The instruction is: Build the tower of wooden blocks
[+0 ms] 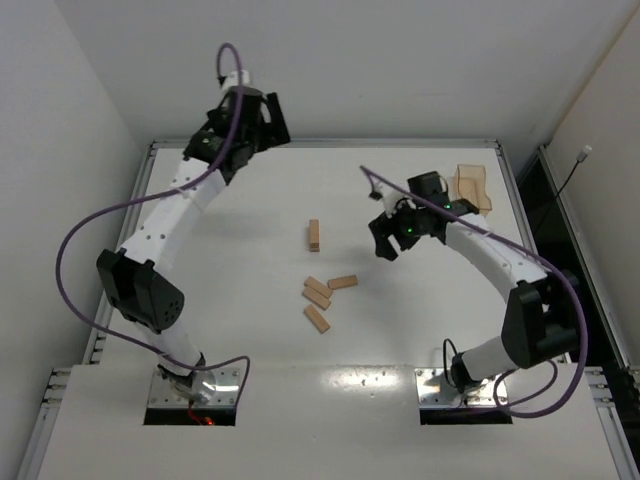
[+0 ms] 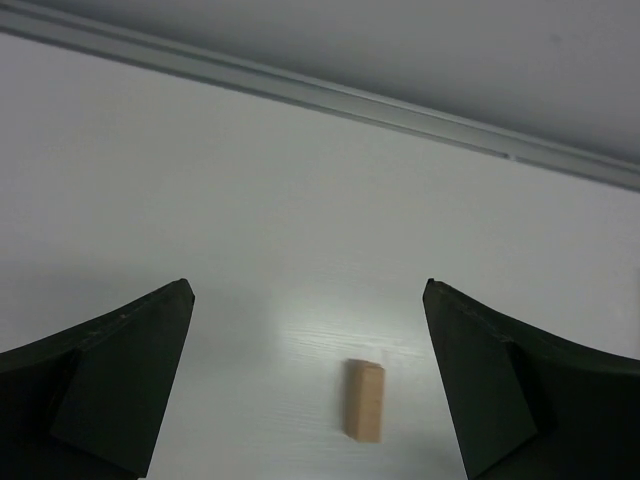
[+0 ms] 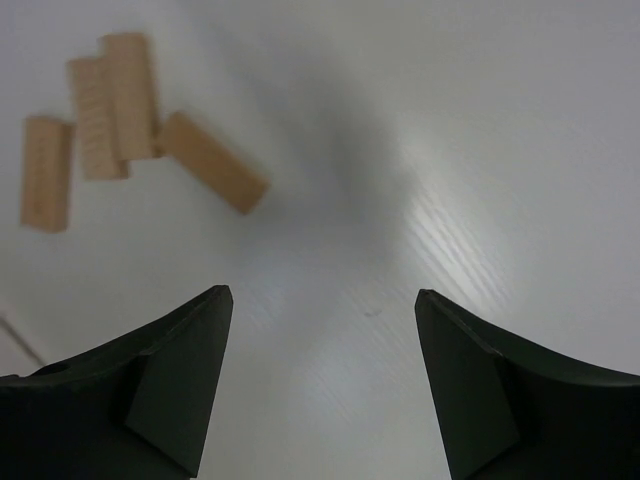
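Tower [image 1: 314, 235] seems to stand on end; left claw [image 2: 308, 300] and right claw [image 3: 322, 300] gape empty.

White bench [image 1: 230, 300] – a small tower [image 1: 314, 236] stands mid-surface, four loose wood blocks [image 1: 318, 297] lie nearer, and an orange tray [image 1: 473, 186] sits far right.

A white counter [image 1: 250, 330] fills the middle of the top view, matte and plain. A thin metal rail [image 1: 330, 143] edges it at 12 o'clock. Plain white walls close in on three sides: the back wall [image 1: 400, 60] at 12 o'clock, the left wall [image 1: 60, 130] at 9 o'clock and the right wall [image 1: 612, 100] at 3 o'clock. Between the counter and the right wall runs a dark gap [image 1: 570, 230], where a thin cable [image 1: 583, 153] with a white end hangs. The light is soft and even, and the shadows are faint.
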Controlling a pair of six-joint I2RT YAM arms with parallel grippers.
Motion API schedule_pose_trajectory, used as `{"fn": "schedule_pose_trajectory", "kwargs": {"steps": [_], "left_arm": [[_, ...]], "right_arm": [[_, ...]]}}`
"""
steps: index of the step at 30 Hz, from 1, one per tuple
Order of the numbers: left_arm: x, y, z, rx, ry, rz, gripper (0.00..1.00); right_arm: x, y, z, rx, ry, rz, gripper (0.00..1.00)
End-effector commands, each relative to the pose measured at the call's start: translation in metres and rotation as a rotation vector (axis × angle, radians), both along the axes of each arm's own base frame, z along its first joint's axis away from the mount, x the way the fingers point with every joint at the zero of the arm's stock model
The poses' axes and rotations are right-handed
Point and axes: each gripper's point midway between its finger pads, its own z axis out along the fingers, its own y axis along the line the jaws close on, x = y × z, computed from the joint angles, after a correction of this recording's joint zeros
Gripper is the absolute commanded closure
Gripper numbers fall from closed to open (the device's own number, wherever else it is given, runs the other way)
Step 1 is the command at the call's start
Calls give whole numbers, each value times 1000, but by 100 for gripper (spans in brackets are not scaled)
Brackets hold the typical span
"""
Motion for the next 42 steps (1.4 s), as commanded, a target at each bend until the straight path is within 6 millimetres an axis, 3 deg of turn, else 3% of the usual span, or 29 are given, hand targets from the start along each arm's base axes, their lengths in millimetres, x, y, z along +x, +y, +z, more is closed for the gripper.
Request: {"fn": "schedule_pose_trajectory", "kwargs": {"steps": [1,3,4,6,8,11,21,29,30,33,42], "left_arm": [[7,69,-19,-8,64,85,1],[9,85,-28,-47,84,60,1],[10,109,-43,-59,120,94,1],[10,118,-52,-108,144,62,1],[10,139,-65,-124,170,81,1],[8,150,-73,-169,188,63,1],[5,155,-73,-208,177,21,1],[4,151,-92,-236,217,-7,1],[7,152,-94,-236,216,-7,1],[8,153,-99,-256,228,-7,1],[11,149,-106,-276,240,-18,1]], "right_arm": [[-55,68,2,46,-8,483,29],[-66,85,-1,15,-15,640,29],[-84,97,-5,-3,19,725,29],[-92,109,-7,-24,10,856,31],[-110,115,-25,-48,79,971,32],[-118,119,-42,-81,121,1058,34],[-97,126,-80,-136,163,1132,41],[-73,134,-81,-175,74,1081,41],[-66,139,-70,-167,17,1078,41],[-57,136,-68,-196,-48,1011,39],[-45,130,-87,-261,-41,968,41]]}}
